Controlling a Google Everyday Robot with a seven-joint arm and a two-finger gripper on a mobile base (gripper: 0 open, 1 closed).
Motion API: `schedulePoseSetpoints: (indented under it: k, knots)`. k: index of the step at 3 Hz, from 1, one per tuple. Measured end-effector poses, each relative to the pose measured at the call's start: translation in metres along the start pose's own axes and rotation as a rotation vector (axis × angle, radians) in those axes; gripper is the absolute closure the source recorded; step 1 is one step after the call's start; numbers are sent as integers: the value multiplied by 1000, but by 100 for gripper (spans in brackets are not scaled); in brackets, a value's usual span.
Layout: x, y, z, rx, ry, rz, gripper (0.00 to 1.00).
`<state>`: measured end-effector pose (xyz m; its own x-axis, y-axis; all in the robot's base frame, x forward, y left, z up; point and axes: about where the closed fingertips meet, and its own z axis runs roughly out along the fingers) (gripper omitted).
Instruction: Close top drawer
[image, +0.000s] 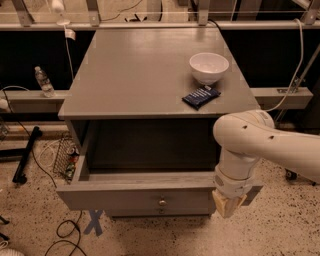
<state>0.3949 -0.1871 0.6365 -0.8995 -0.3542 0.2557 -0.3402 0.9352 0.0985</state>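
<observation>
Gripper (227, 205) at right end of top drawer (125, 198), open toward camera.

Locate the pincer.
In the camera view, the pincer sits low on the right, at the front right corner of the open top drawer, right of its knob.

I take this for a robotics lab or test bay, not a home. The floor (280, 232) is speckled terrazzo, with loose cables (65, 231) trailing over it and a blue tape cross (93, 221) stuck down just in front of the grey cabinet (140, 70). Behind the cabinet runs a bare metal rail (150, 25), and to the left a ledge (25, 98) carries a water bottle (44, 82). My gripper (228, 205) hangs at the right front corner of the open top drawer (135, 194).
</observation>
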Motion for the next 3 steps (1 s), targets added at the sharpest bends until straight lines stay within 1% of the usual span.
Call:
schedulePoseSetpoints:
  k: [1, 2, 3]
  knots:
    - [-12, -4, -5, 11, -82, 11, 96]
    - [-24, -7, -21, 24, -199, 21, 100]
    - [-43, -9, -36, 3, -330, 21, 100]
